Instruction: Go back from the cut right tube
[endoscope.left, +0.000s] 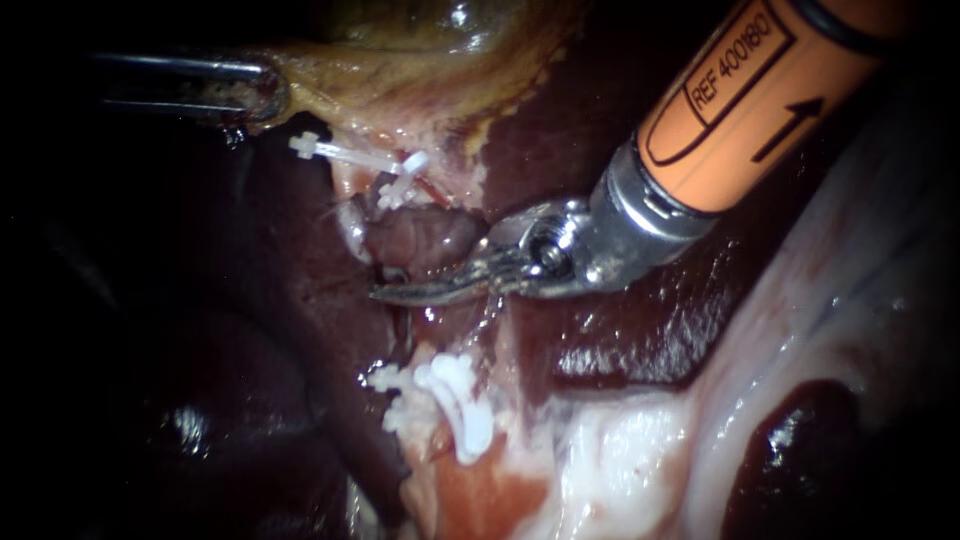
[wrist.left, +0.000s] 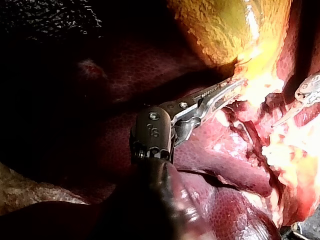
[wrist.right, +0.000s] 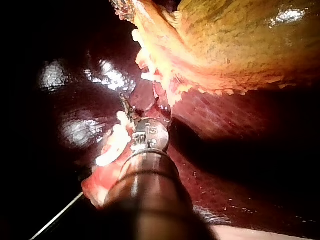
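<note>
My right instrument (endoscope.left: 385, 292) comes in from the upper right on an orange shaft. Its curved blades lie together and point left, in the gap between two clipped tube ends. White clips (endoscope.left: 400, 185) sit on the upper stump under the gallbladder (endoscope.left: 420, 90). More white clips (endoscope.left: 455, 400) sit on the lower stump. My left instrument (endoscope.left: 262, 92) is at the upper left, with its jaws shut on the gallbladder's edge. The left wrist view shows its jaws (wrist.left: 231, 86) closed on yellowish gallbladder (wrist.left: 225, 30) tissue. In the right wrist view the thin blades (wrist.right: 126, 106) lie just short of the clips (wrist.right: 146, 70).
Dark red liver (endoscope.left: 250, 330) surrounds the site, with a wet glossy patch (endoscope.left: 620, 340) under my right instrument's wrist. Pale white tissue (endoscope.left: 820, 320) runs along the lower right. My right instrument's tip (wrist.left: 306, 97) shows at the edge of the left wrist view.
</note>
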